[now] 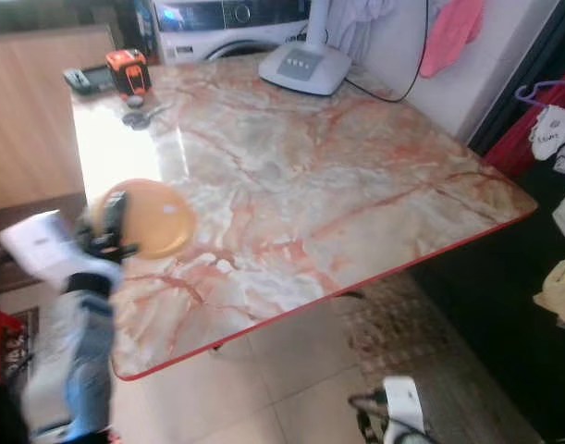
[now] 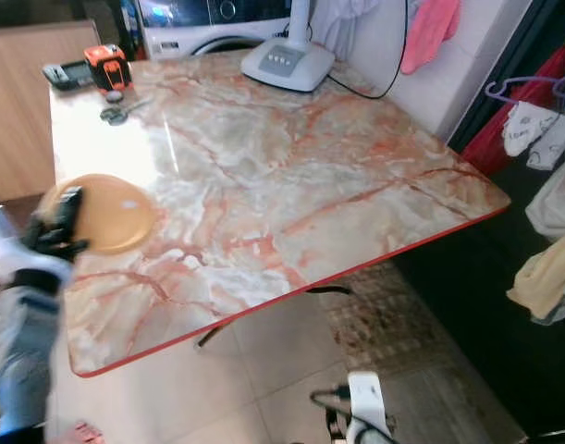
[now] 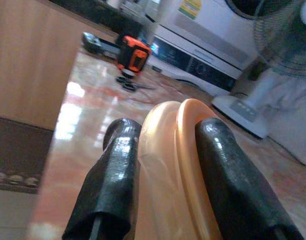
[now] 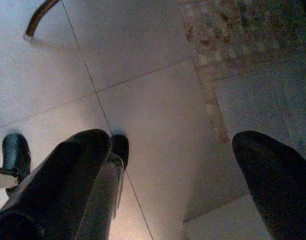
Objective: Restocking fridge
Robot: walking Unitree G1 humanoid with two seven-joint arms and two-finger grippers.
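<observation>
- A marble-patterned table (image 1: 356, 185) with a red edge is filling most of the head views, standing on a pale tiled floor (image 1: 282, 370), with a washing machine (image 1: 231, 23) behind its far end.
- An orange plate (image 1: 153, 217) is being held above the table's near left edge, round, shallow and glossy, with light glinting off its middle.
- The left gripper (image 3: 168, 175) is pinching the plate's rim: in the left wrist view one black finger is pressing against each face of the orange rim, which is standing on edge between them.
- The left arm (image 1: 79, 351) is reaching up from below the table edge, silver and blurred.
- At the far left corner, well apart from the plate, an orange-and-black tape measure (image 1: 128, 70) is standing beside a dark remote-like device (image 1: 86, 80), with a pair of scissors (image 1: 139, 116) lying just in front.
- The white base of a standing fan (image 1: 305, 65) is resting at the far end, its black cord (image 1: 393, 88) trailing off to the right.
- Pink and white clothes (image 1: 453, 32) are hanging to the right of the table.
- The right gripper (image 4: 178, 185) is hanging over the floor tiles, its fingers spread wide with nothing between them.
</observation>
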